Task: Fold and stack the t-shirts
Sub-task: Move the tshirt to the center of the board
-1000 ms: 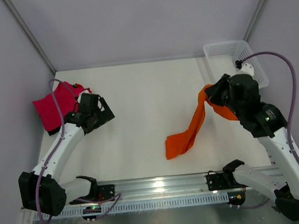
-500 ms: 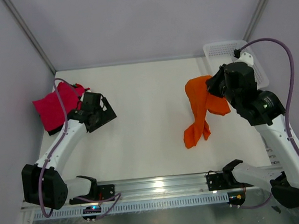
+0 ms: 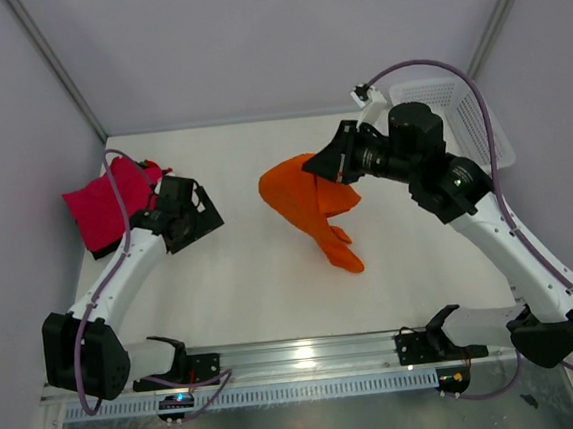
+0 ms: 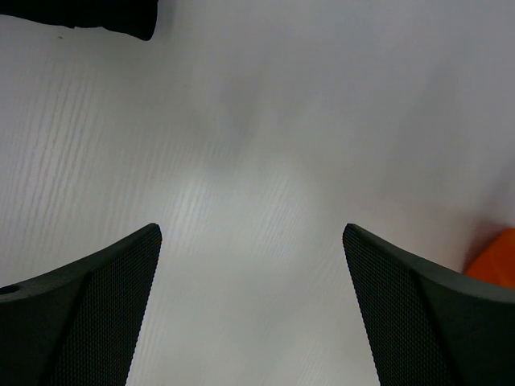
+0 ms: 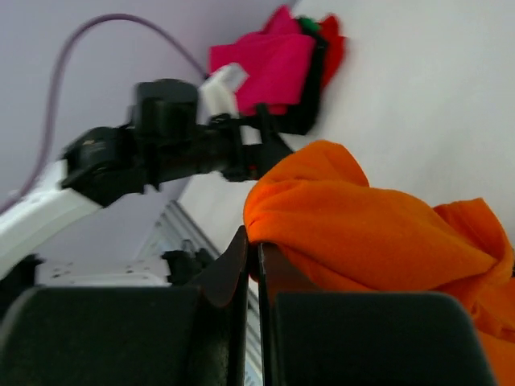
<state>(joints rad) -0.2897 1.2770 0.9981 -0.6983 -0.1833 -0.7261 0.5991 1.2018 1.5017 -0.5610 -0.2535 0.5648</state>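
My right gripper (image 3: 323, 167) is shut on a fold of the bright orange t-shirt (image 3: 306, 209), which hangs bunched over the middle of the table with a tail trailing toward the near edge. In the right wrist view the jaws (image 5: 256, 246) pinch the orange cloth (image 5: 370, 233) tightly. The magenta-pink t-shirt (image 3: 100, 209) lies at the far left on a black t-shirt (image 5: 311, 95) that shows at its edge. Just right of that pile, my left gripper (image 3: 198, 210) stands open over bare table (image 4: 251, 233), nothing between its fingers. A corner of the orange cloth (image 4: 495, 261) shows at the right edge.
A white mesh basket (image 3: 485, 127) stands at the back right corner, partly behind my right arm. Grey walls close in the table on three sides, and a metal rail (image 3: 309, 358) runs along the near edge.
My right arm has swung left from the basket side to the table's middle, carrying the orange t-shirt with it. The left arm has barely moved.
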